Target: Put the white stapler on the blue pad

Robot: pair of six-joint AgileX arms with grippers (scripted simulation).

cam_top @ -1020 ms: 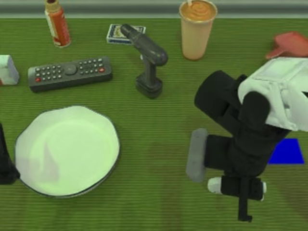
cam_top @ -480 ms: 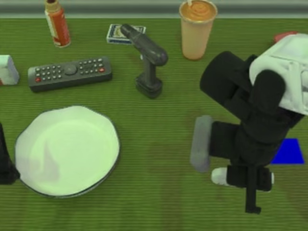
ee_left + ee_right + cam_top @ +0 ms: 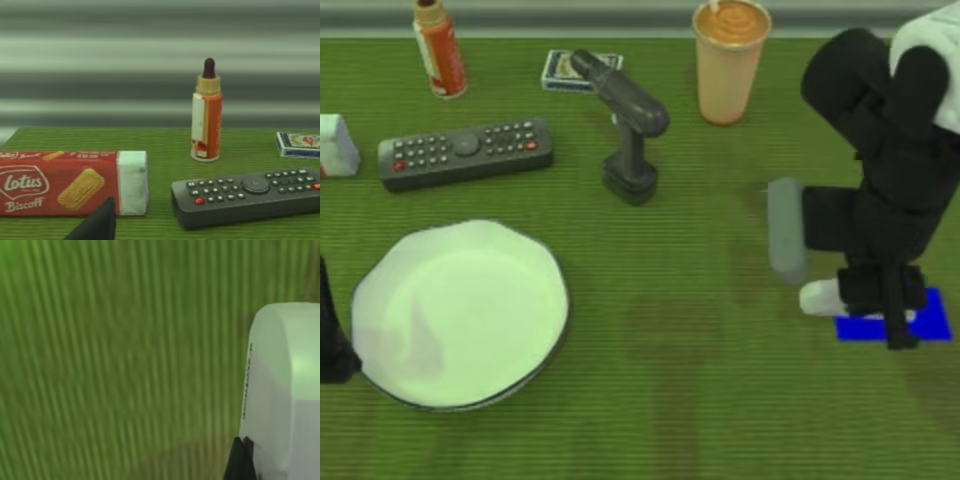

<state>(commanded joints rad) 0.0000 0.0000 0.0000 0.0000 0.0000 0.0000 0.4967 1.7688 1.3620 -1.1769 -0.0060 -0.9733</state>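
Note:
The white stapler hangs in my right gripper, which is shut on it. Only its rounded off-white end sticks out to the left of the black fingers. It sits over the left end of the blue pad, a flat bright-blue rectangle at the table's right edge, partly covered by the gripper. In the right wrist view the stapler fills the picture's edge beside one dark finger, above green mat. My left arm stays parked at the far left edge.
A white plate lies front left. Behind it are a dark remote, a grey drill, an orange bottle, a card box, a tan cup and a biscuit box.
My right arm has carried the stapler away from the table's front and to the right, from the bare mat to over the blue pad's left end. The left arm has not moved.

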